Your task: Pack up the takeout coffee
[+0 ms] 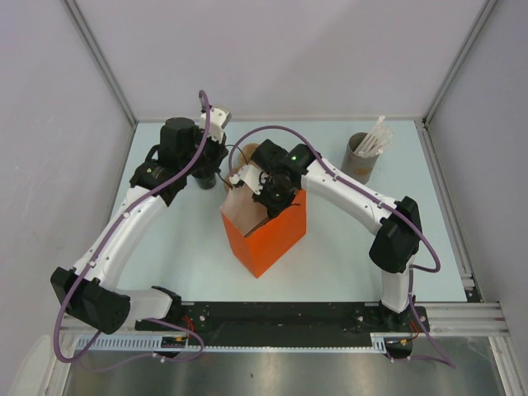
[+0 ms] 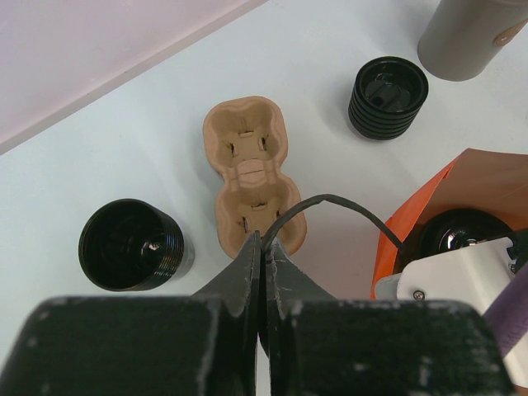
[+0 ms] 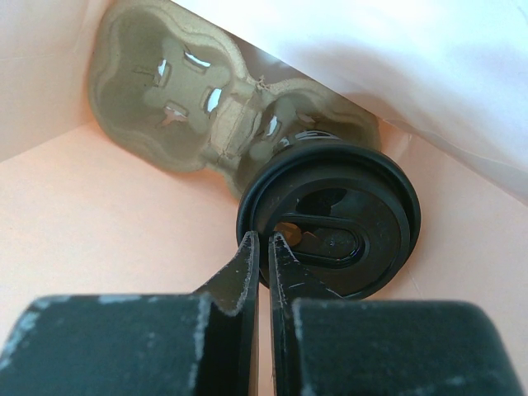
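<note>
Packing looks nearly done: the takeout coffee (image 3: 330, 223) sits in a pulp carrier (image 3: 165, 99) inside the orange bag (image 1: 276, 235), centre frame. The right end effector (image 3: 264, 239), jaws together, rests its tips at the lid's rim. Its next move is probably to open its jaws. The left end effector (image 2: 262, 247), also closed, pinches a thin black cord (image 2: 330, 200) running to the bag.

Bag (image 1: 272, 235) stood at the middle of the table (image 1: 355, 247), stick holder (image 1: 360, 157) at its two o'clock, loose carrier (image 2: 252, 177) lay at its eleven o'clock, lidded cup (image 3: 330, 219) sat in another carrier (image 3: 165, 99) inside the bag.
</note>
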`<state>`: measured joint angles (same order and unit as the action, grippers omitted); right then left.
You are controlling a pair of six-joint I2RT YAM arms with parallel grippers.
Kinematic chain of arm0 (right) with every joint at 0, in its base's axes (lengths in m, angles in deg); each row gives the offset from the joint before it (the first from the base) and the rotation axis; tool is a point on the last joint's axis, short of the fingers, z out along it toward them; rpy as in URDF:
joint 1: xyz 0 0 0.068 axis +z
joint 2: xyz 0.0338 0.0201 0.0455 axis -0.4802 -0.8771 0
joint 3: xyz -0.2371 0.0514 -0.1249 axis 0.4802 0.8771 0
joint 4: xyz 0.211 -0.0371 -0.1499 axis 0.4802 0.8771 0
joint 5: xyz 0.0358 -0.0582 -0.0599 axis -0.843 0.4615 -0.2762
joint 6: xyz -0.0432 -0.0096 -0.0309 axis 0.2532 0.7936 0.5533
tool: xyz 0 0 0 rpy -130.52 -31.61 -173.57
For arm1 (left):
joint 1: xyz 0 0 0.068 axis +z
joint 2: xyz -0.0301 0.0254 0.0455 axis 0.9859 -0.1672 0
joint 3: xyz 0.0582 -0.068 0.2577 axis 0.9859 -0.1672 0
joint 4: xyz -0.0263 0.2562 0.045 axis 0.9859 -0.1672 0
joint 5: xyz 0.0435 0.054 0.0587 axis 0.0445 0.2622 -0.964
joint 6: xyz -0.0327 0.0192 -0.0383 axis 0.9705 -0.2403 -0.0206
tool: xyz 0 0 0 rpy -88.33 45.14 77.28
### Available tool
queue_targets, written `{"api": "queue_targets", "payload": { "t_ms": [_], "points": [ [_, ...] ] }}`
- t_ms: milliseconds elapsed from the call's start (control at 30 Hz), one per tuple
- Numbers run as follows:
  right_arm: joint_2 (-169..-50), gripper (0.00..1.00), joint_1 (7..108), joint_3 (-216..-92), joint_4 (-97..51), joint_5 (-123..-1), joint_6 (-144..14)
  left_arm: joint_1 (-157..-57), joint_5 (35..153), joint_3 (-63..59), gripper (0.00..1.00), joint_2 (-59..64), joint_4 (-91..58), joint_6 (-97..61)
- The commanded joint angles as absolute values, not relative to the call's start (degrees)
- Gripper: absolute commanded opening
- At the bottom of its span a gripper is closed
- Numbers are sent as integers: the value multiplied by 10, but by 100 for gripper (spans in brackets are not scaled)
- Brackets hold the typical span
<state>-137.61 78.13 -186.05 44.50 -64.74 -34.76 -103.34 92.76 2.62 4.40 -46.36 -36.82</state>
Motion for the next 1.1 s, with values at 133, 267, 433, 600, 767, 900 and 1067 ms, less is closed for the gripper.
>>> {"api": "queue_targets", "payload": {
  "t_ms": [133, 267, 433, 600, 767, 900, 1067],
  "points": [
    [-1360, 0, 783, -1866, 433, -652, -355, -1031, 934, 20, 1, 64, -451, -352],
    [-1364, 0, 783, -1866, 431, -655, -355, -1031, 933, 20, 0, 65, -450, -352],
    [-1365, 0, 783, -1856, 420, -663, -356, -1032, 934, 18, 0, 67, -450, -353],
    [-1367, 0, 783, -1845, 415, -663, -355, -1031, 931, 19, 0, 67, -450, -354],
    [-1364, 0, 782, -1822, 404, -664, -355, -1032, 931, 18, 0, 67, -450, -354],
    [-1364, 0, 782, -1809, 399, -664, -353, -1032, 927, 19, 0, 64, -450, -354],
    [-1360, 0, 782, -1790, 390, -663, -352, -1032, 916, 18, 0, 65, -448, -354]
  ]
}}
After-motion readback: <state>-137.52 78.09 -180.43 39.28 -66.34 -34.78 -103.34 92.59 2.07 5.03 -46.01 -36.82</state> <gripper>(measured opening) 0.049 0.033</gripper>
